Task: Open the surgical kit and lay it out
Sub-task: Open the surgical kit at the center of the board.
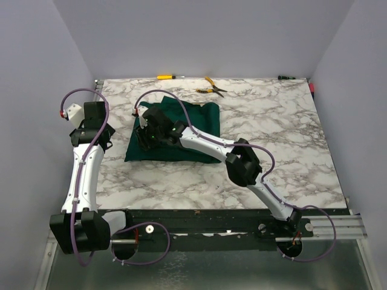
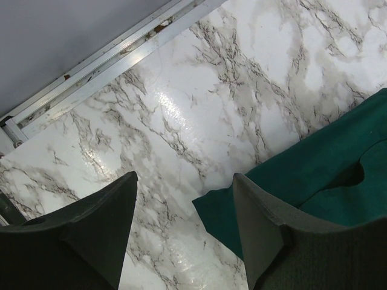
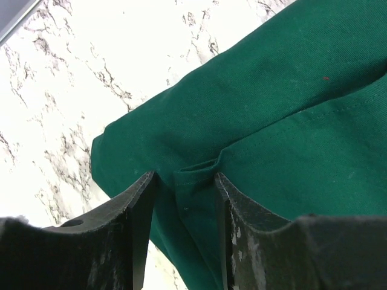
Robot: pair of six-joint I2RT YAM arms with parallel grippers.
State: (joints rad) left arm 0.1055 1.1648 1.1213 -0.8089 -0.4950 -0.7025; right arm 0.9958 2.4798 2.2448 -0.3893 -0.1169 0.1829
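The surgical kit (image 1: 196,121) lies wrapped in dark green cloth on the marble table, left of centre; its contents are hidden. My right gripper (image 1: 145,136) is down on the wrap's left part. In the right wrist view its jaws (image 3: 184,175) straddle a raised hemmed corner flap (image 3: 196,187) of the cloth (image 3: 272,90); the right finger touches it, and a narrow gap shows beside the left finger. My left gripper (image 1: 95,121) hovers left of the wrap. It is open (image 2: 184,181) over bare marble, with the cloth's corner (image 2: 320,163) beside its right finger.
A yellow-handled screwdriver (image 1: 166,77) and yellow-handled pliers (image 1: 211,87) lie along the table's far edge. A metal rail (image 2: 91,66) runs along the table's left edge by the wall. Walls enclose the table on three sides.
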